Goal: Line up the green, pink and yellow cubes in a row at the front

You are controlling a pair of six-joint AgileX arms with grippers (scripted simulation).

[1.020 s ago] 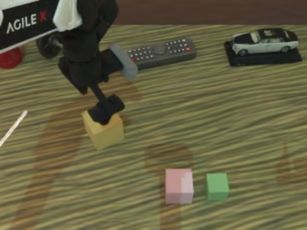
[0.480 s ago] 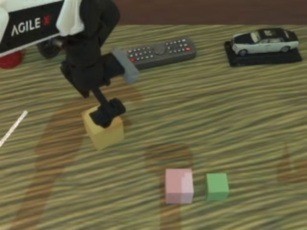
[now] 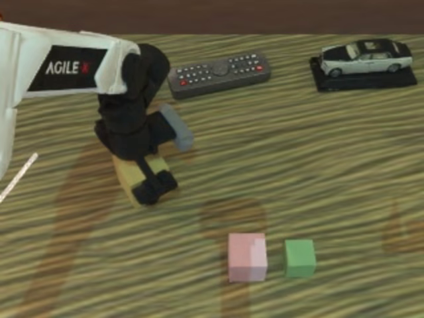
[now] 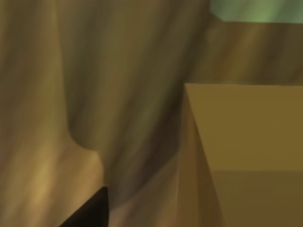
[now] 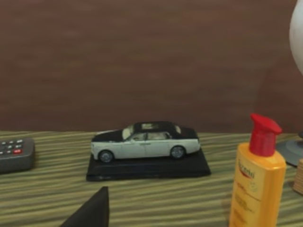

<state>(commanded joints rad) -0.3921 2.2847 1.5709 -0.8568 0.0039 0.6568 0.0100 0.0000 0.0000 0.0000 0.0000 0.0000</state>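
Left jaws [image 3: 151, 185] low over the yellow cube [image 3: 130, 173], grip unclear

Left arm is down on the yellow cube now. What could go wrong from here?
The left gripper sits at the yellow cube's near edge, not its middle, so a grasp may slip or twist it. Carried toward the row, it could knock the pink cube, which stands apart from the green cube.
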